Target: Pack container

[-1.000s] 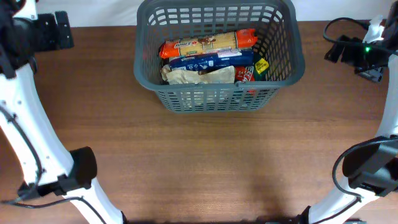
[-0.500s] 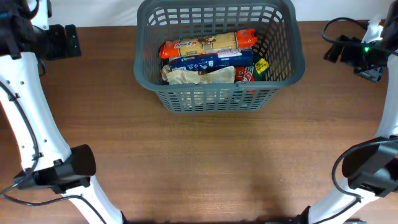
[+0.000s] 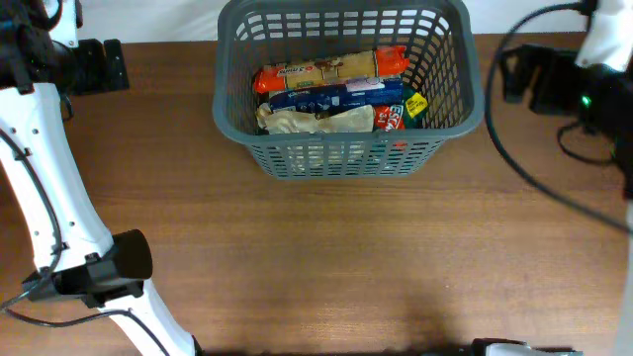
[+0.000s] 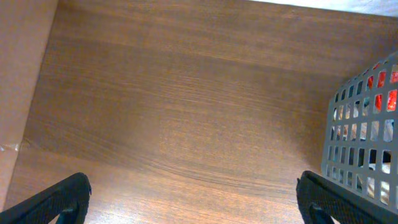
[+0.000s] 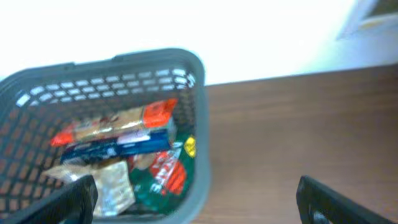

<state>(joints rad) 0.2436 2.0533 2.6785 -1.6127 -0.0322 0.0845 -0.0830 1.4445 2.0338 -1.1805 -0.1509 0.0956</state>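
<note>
counter (image 3: 326,257) wood-grained | container (image 3: 348,158) dark grey, lattice-sided, set at 12 o'clock, packets (image 3: 331,67) laid inside | only its wall is shown by left wrist, contents by right wrist | left hand (image 4: 198,202) spread wide | right hand (image 5: 199,202) spread wide

Container (image 4: 362,127) corner on wooden table (image 4: 186,112)

right wrist: blurred | left wrist: container (image 4: 329,149) cut at edge, fingers (image 4: 59,200) cropped

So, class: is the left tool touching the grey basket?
Apart. The overhead view shows bare table between the left tool and the basket.
</note>
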